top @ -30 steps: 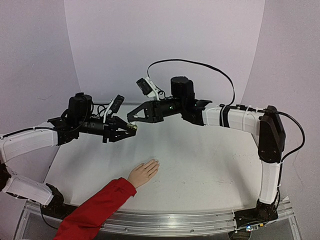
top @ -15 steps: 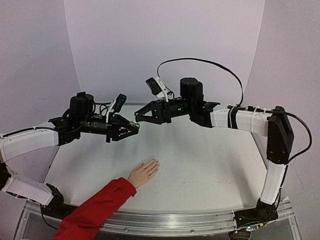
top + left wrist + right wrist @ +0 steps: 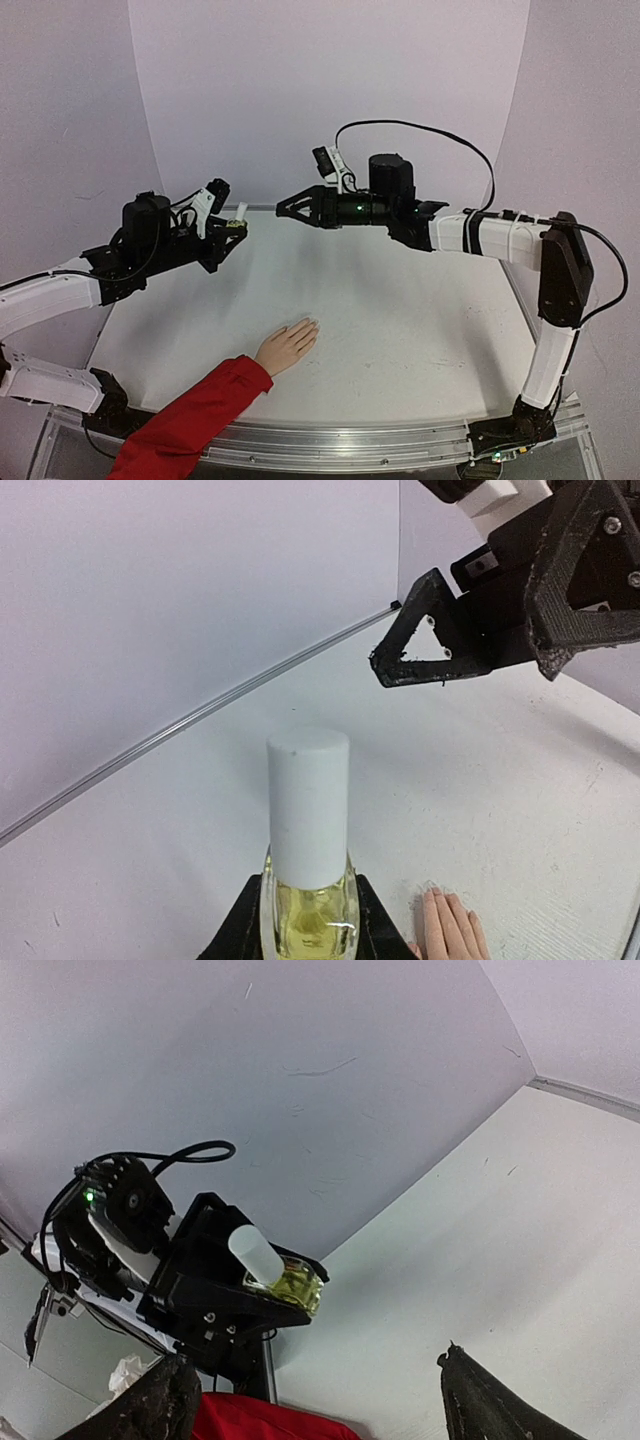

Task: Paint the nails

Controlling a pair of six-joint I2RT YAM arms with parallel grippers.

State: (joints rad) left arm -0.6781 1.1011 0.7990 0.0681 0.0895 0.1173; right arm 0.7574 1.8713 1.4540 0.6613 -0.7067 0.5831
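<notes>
Left pincer (image 3: pixel 234 224) clamps the bottle (image 3: pixel 306 918), cap (image 3: pixel 308 805) pointing up, past the wide-open right pincer (image 3: pixel 284 208); nails (image 3: pixel 311 325) sit well below the bottle, on the worktop (image 3: pixel 420 330).

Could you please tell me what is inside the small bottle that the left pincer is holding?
Pale yellow-green liquid shows through the glass of the bottle, gripped by the left pincer. Its white cap is on, hiding whatever lies beneath it.
</notes>
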